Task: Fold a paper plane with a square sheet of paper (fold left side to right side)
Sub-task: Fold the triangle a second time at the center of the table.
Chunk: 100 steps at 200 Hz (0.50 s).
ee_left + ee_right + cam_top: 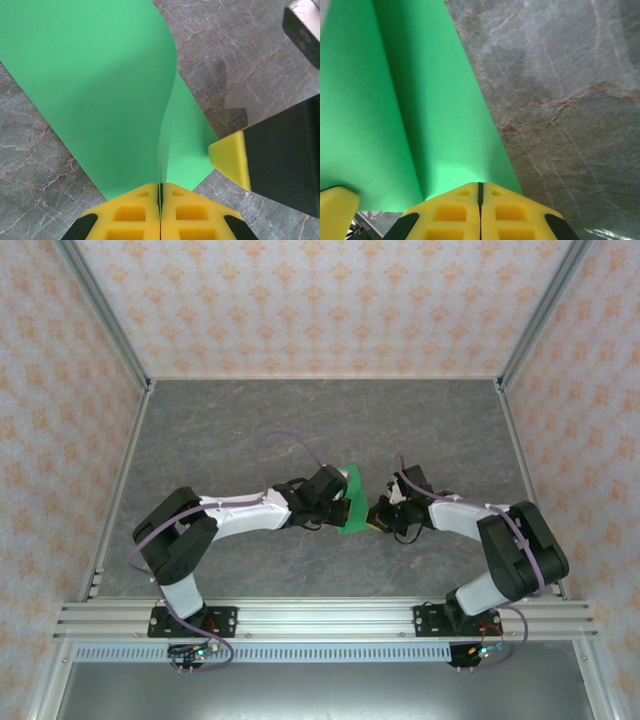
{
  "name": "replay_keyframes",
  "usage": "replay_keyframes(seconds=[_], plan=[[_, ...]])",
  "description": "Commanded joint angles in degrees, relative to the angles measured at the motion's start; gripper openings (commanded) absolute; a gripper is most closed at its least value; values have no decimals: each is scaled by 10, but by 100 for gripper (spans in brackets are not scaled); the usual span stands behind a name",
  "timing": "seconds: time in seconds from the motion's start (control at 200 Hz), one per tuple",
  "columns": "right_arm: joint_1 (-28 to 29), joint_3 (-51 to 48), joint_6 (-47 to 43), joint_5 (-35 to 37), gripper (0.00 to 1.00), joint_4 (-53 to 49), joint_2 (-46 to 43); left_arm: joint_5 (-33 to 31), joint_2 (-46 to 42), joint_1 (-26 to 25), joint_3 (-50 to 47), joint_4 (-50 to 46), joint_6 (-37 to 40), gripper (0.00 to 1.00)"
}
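My left gripper (160, 192) is pinched shut on the curled-up edge of the square sheet of paper (95, 85), which lies mid-table between my two wrists with one layer lifted over the other. To its right, my right gripper (480, 192) has its pads pressed together at the sheet's near edge, and I cannot tell whether paper is caught there. Bare grey table (220, 430) lies open beyond and to both sides, up to the metal frame rails (122, 480).

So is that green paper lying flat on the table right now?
No, in the left wrist view the green paper curves up off the table, its edge pinched in the shut left hand.
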Motion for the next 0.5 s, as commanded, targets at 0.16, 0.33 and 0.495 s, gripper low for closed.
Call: replay_keyframes(seconds=[0.16, 0.33, 0.495], plan=[[5, 27, -24, 50, 8, -51, 18, -7, -7, 16, -7, -9, 17, 7], [5, 30, -38, 52, 8, -70, 30, -5, 4, 23, -3, -10, 31, 8], [5, 29, -41, 48, 8, -71, 37, 3, 17, 28, 2, -9, 36, 8]])
